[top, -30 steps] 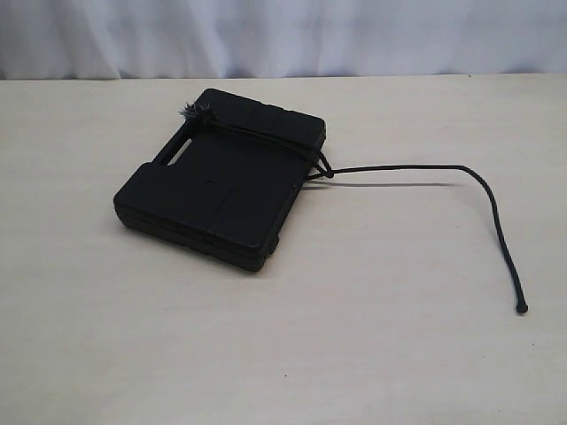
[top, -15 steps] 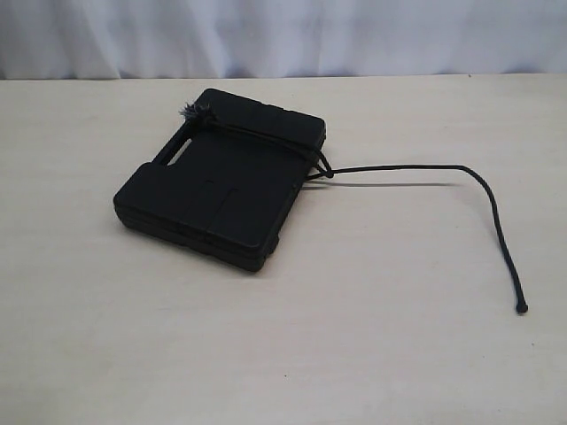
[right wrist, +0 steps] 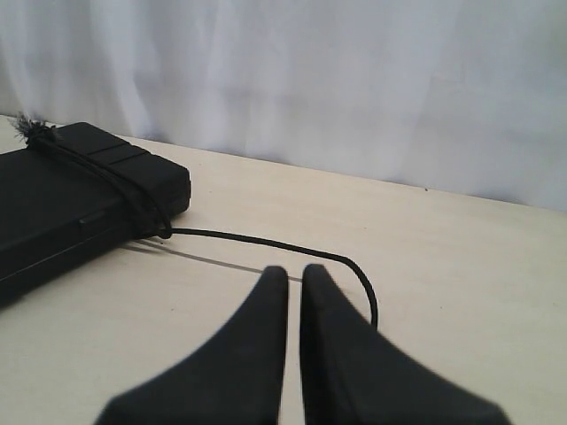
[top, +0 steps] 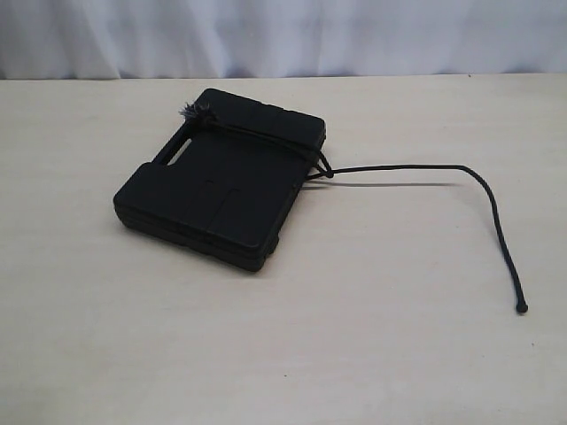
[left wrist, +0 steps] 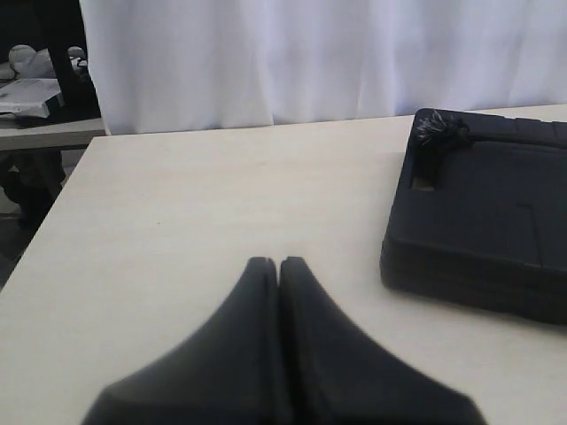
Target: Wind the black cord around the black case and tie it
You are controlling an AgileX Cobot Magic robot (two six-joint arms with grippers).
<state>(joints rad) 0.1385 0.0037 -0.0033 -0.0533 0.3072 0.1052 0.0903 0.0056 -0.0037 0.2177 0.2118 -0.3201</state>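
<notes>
The black case (top: 217,181) lies flat on the pale table, left of middle. The black cord (top: 416,168) crosses the case's far end, is knotted at its right edge (top: 324,170), then arcs right and down to a small knob (top: 522,307). Its frayed tuft (top: 193,112) rests on the case near the handle slot. Neither arm shows in the exterior view. My left gripper (left wrist: 279,263) is shut and empty, apart from the case (left wrist: 487,221). My right gripper (right wrist: 295,271) is shut with a thin slit, empty, the cord (right wrist: 266,242) lying just beyond it.
A white curtain (top: 283,35) hangs behind the table's far edge. In the left wrist view the table's corner (left wrist: 93,146) shows, with a cluttered shelf (left wrist: 35,97) beyond it.
</notes>
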